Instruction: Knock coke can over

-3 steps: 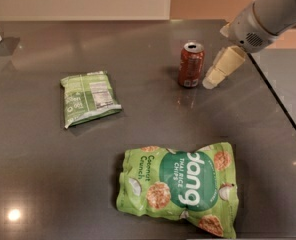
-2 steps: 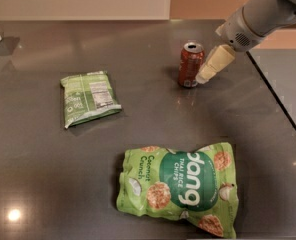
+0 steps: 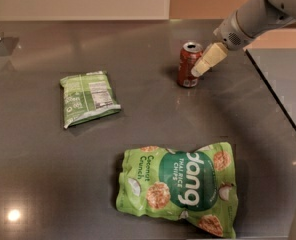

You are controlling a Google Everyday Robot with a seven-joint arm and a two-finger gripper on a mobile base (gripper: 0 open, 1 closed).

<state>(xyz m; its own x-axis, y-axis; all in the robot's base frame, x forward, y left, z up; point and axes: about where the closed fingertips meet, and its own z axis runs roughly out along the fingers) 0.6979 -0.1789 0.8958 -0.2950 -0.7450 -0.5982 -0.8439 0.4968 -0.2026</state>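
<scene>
Gripper (image 3: 198, 71) against the upright coke can (image 3: 186, 66), upper right of centre; arm has moved leftward since the earlier frames.

Table (image 3: 138, 44): dark grey, smooth, glossy, with lamp glare at lower left. Large snack bag (image 3: 180, 189): green crinkled film, puffed, printed with rice chips, lying flat at lower centre, unmoved. Arm (image 3: 253, 19): pale grey rounded casing coming in from the upper right corner. Small snack bag (image 3: 88, 98): green film, flat rectangle, white label panel up, at centre left, unmoved. Coke can: red metal cylinder, silver top, white patch near the base, standing in the same spot as before. Gripper: cream, blunt and tapered; a second ago it was just beside the can's right side, now its tip meets the can's lower right wall. Open or closed: cannot tell.
</scene>
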